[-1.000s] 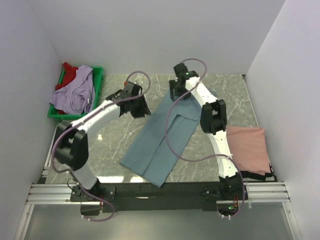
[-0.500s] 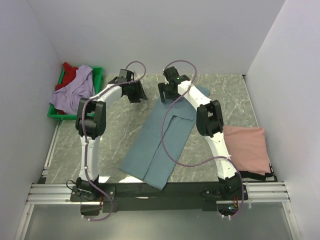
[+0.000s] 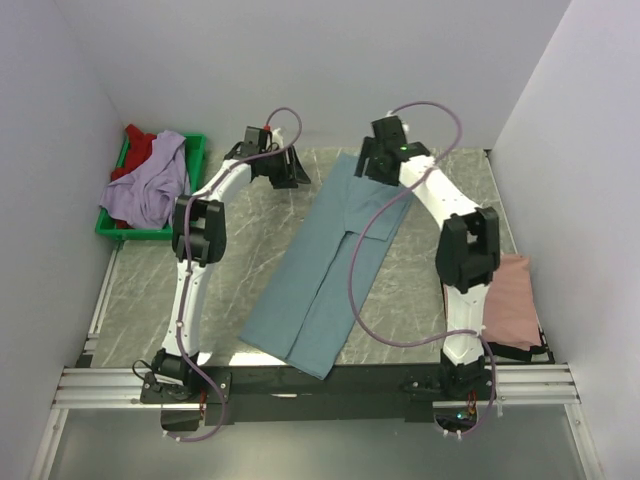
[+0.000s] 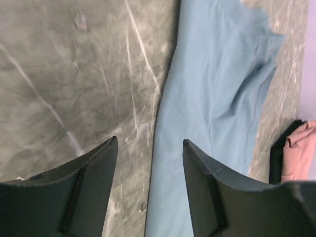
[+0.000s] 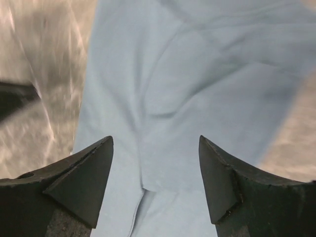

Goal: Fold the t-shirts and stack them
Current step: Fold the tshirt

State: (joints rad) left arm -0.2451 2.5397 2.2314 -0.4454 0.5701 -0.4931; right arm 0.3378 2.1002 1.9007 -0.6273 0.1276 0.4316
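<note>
The dusty grey-blue t-shirt (image 3: 330, 260) lies folded lengthwise into a long strip, running diagonally from the far middle of the table to the near edge. My left gripper (image 3: 292, 170) is open and empty just left of the strip's far end. In the left wrist view it (image 4: 149, 142) hovers over the shirt's left edge (image 4: 212, 98). My right gripper (image 3: 371, 165) is open and empty above the strip's far end. In the right wrist view it (image 5: 155, 139) hangs over the folded cloth (image 5: 173, 74). The salmon pink t-shirt (image 3: 512, 300) lies folded at the right. The lavender t-shirt (image 3: 150, 185) and the red t-shirt (image 3: 140, 148) lie crumpled in the tray.
A green plastic tray (image 3: 196, 145) stands at the far left by the wall. White walls close in the back and both sides. The right arm's upper link (image 3: 468, 250) partly covers the pink shirt. Marbled grey table (image 3: 230, 260) shows left of the strip.
Both grippers have moved toward the back wall. The right gripper swung right to the strip's far end; the left went to the far-left corner of it. The shirt's far end is still partly covered by the right gripper.
</note>
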